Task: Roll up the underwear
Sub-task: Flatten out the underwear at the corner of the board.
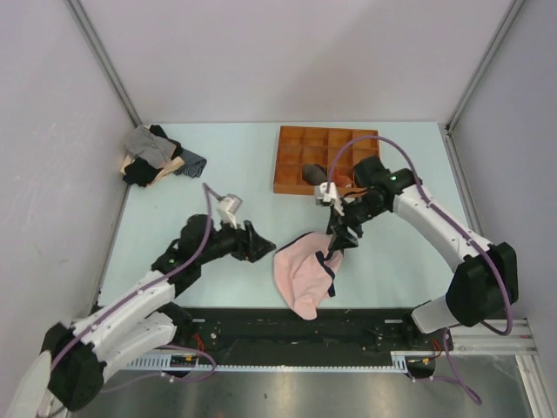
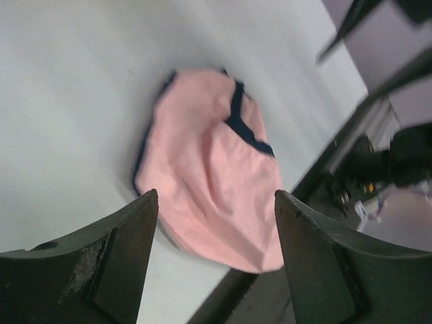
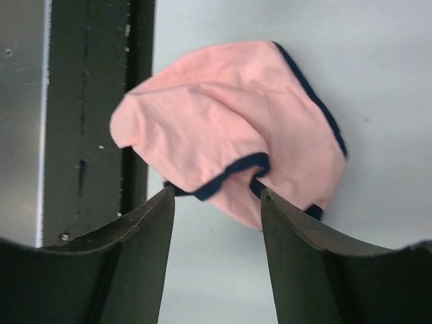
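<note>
We are hovering our left gripper [image 2: 216,197] and right gripper [image 3: 216,196], both with jaws apart and empty, beside the underwear [image 1: 305,270], which is lying crumpled at the table's [image 1: 218,174] near edge, partly over the dark rail [image 1: 261,324], so we are judging the whole roll undone.

underwear [image 1: 305,272]: light pink — dark navy edging
table [image 1: 235,165]: pale mint
tray [image 1: 287,131]: orange
my left gripper [image 1: 264,250], my right gripper [image 1: 336,246]: black
garment pile [image 1: 152,155]: grey, black, tan

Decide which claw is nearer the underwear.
Right, narrowly. The right claw hangs over the underwear's far right edge; the left claw sits just off its far left edge.
</note>
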### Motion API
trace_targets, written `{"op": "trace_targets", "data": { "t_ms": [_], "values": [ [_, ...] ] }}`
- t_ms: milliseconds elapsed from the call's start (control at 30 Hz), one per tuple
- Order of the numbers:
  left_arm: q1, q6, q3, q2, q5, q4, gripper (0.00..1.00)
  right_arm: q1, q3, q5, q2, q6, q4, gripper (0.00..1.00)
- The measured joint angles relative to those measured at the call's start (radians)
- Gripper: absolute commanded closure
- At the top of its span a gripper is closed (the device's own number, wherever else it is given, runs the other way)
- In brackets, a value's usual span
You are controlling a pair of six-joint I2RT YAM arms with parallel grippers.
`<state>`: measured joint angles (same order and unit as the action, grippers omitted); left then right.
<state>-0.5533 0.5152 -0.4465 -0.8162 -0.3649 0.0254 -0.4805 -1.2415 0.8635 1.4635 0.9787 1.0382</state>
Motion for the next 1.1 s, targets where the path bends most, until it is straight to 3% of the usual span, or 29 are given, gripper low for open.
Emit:
{"op": "trace_targets", "data": {
  "t_ms": [233, 433, 567, 667, 967, 1100],
  "values": [
    [-0.339, -0.029, -0.149, -0.347, 0.105, -0.051, 0.23, 0.220, 0.040, 0.078, 0.019, 0.278, 0.054, 0.42],
    [-0.473, -0.099, -0.392, -0.599, 0.259, -0.110, 0.23, 0.274, 0.105, 0.049, 0.105, 0.292, -0.083, 0.42],
    [-0.515, -0.131, -0.544, -0.761, 0.359, -0.177, 0.24, 0.270, 0.167, 0.009, 0.116, 0.251, -0.164, 0.42],
    [-0.525, -0.151, -0.628, -0.859, 0.408, -0.215, 0.32, 0.275, 0.179, -0.006, 0.118, 0.228, -0.203, 0.42],
    [-0.525, -0.184, -0.695, -0.971, 0.489, -0.319, 0.46, 0.263, 0.182, -0.039, 0.162, 0.190, -0.282, 0.41],
    [-0.516, -0.178, -0.695, -0.971, 0.530, -0.364, 0.64, 0.212, 0.182, -0.095, 0.197, 0.177, -0.319, 0.41]
  ]
}}
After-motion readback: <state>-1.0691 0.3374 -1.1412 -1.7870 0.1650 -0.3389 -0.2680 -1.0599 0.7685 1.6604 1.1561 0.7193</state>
